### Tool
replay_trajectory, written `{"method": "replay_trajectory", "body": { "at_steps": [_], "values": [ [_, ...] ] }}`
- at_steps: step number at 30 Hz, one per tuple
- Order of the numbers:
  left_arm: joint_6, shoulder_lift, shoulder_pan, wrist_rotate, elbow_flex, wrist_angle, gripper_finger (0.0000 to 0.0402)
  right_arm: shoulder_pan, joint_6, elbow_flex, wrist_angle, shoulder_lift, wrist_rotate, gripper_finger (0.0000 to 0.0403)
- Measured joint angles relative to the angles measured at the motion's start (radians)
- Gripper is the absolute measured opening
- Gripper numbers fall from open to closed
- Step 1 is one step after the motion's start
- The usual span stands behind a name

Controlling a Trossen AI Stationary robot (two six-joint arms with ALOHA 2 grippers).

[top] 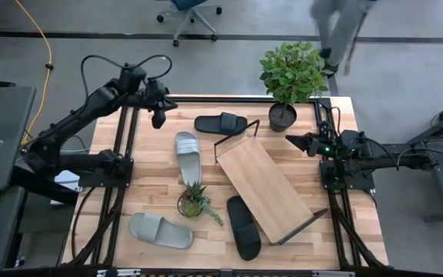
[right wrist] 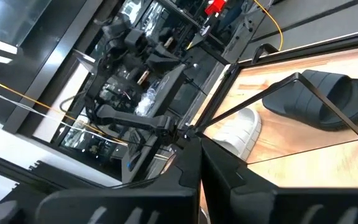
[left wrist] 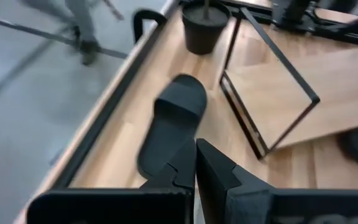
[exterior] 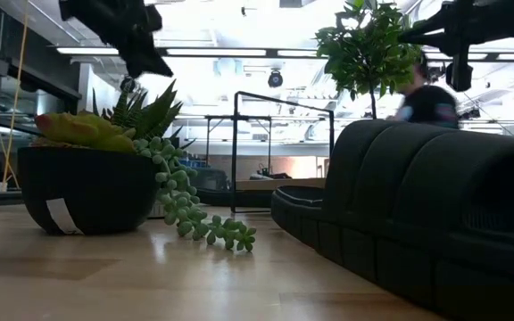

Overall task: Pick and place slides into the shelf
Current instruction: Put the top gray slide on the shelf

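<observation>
Grey concrete floor surrounds a light butcher-block wooden tabletop (top: 152, 185), with an office chair and a passing person at the far side. On it lies the shelf (top: 264, 185), a slanted light-wood board on a thin black wire frame, bare of footwear.

All four slides sit loose. Nearest the left end effector (top: 158, 118), just ahead of its tips, lies one black rubber slide (top: 221, 123); the wrist view shows it directly past the fingers (left wrist: 166, 118). A light grey slide (top: 188, 154) rests slightly further inward from that end effector, beside a small succulent in a dark pot (top: 194, 203). The second grey slide (top: 160, 230) and second black slide (top: 244, 227) lie well away, towards the near edge. A leafy green plant in a black pot (top: 287, 85) stands close to the right end effector (top: 292, 141), which hovers at the shelf's raised end.

Both end effectors have their fingers pressed together, holding nothing.

The step in hand appears to be the first pick. Doing it well probably means spreading the left fingers before descending, straddling the black slide's wide strap, then lifting clear of the wire frame.
</observation>
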Motion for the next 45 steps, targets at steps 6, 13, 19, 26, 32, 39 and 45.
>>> {"method": "replay_trajectory", "body": {
  "at_steps": [6,13,19,26,32,39,45],
  "values": [
    [0.017,0.137,0.029,0.109,-0.026,-0.021,0.0001,0.000,0.000,0.000,-0.025,0.000,0.000,0.0000],
    [0.024,0.247,0.029,0.126,-0.041,-0.054,0.0001,0.000,0.000,0.000,-0.025,0.000,-0.010,0.0000],
    [0.062,0.307,0.023,0.225,-0.041,-0.075,0.0024,0.000,-0.026,0.000,-0.026,0.000,-0.024,0.0000],
    [0.069,0.358,-0.010,0.244,-0.041,-0.077,0.0118,0.000,-0.027,0.000,-0.026,0.000,-0.027,0.0000],
    [0.128,0.390,-0.047,0.231,-0.041,-0.099,0.0163,0.000,-0.027,0.000,-0.030,0.017,-0.027,0.0000],
    [0.180,0.458,-0.100,0.171,-0.041,-0.138,0.0175,0.001,-0.023,0.000,-0.031,0.070,-0.040,0.0000],
    [0.178,0.526,-0.102,0.122,-0.041,-0.158,0.0177,0.001,0.004,0.000,-0.030,0.120,-0.078,0.0000]
  ]
}}
